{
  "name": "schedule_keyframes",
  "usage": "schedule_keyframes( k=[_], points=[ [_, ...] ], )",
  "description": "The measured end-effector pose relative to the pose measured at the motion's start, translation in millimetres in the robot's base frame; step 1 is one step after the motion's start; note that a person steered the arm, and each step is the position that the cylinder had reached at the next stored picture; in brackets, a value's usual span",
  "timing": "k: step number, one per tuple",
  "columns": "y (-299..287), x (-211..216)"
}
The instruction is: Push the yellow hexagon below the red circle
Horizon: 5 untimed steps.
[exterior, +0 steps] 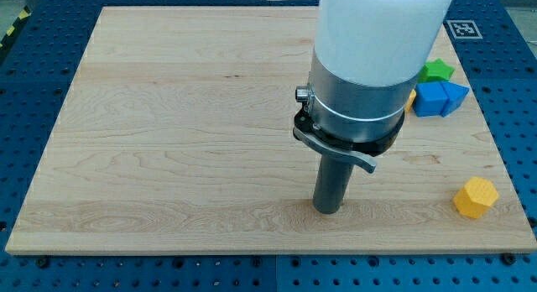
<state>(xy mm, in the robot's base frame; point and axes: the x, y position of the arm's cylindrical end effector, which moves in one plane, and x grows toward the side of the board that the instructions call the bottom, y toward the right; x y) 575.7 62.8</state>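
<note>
Tip (328,210) (bare rod, no claw to report) sits well apart from yellow hexagon (476,197) at its 3 o'clock; red circle unseen, push pending.

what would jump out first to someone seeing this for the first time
The big white and grey arm fills the view's top centre, my tip resting on the bare wooden board. The yellow hexagon sits alone at bottom right; blue blocks and a green block cluster at upper right.
</note>
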Motion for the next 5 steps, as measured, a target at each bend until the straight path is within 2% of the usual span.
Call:
schedule_keyframes(
  k=[3, 4, 5],
  points=[
    [0, -6],
    [13, -49],
    [59, -73]
  ],
)
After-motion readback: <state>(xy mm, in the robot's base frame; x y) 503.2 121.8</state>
